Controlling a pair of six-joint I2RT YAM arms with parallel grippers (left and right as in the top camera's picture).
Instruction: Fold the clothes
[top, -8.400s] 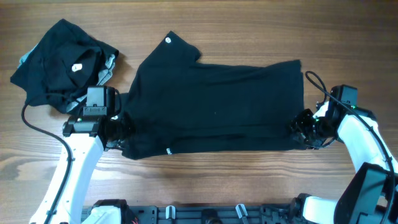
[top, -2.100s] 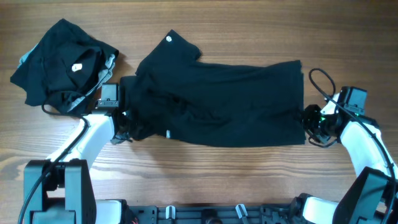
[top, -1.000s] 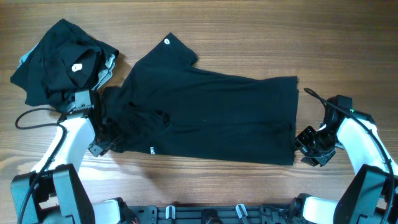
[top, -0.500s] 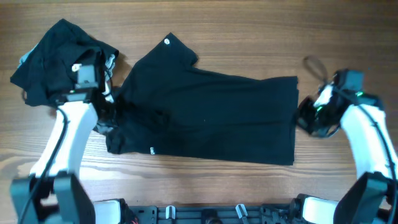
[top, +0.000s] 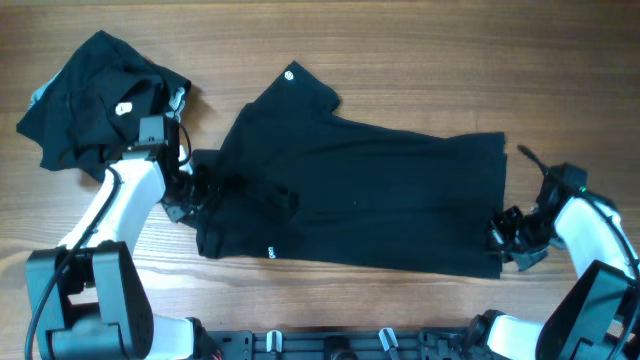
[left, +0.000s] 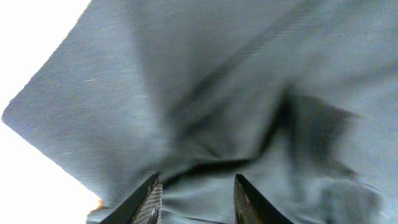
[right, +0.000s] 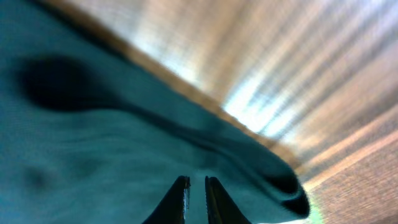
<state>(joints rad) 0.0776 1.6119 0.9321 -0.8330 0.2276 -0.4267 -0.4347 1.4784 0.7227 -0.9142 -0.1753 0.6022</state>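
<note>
Nearest, hovering with the right claw (top: 512, 236) just over the near right hem corner of the large black short-sleeved soft-fabric shirt (top: 380, 210), fingers almost meeting over thin cloth in the wrist view. Could slip off there, with too slight a pinch, and would drop the corner mid-fold. Across at the left edge, sunk with the left claw (top: 188, 192) into a bunched ridge of the same shirt; fingers apart with cloth in the gap up close, but cannot tell whether gripped or merely resting against it. Spread across the middle of the brown wooden desk (top: 450, 60), slanted, rumpled over the left third, smoother toward the right. Likely to fold crooked if lifted like this: no hold at the hem corner and the left claw in a wad near the sleeve, so would pull the layers askew and trap the wrinkles beside the small white logo print (top: 270, 250). Might also snag on the thin black cable (top: 527, 158) looping above the right wrist. Farther off, a sleeve pointing toward the far side, with a small round white mark (top: 291, 74) at its tip. Farthest left, a heaped pile of black garments with grey trim (top: 90, 100), close against the left arm's wrist housing, possibly touching; could be dragged along, or crowd any sweep leftward.
</note>
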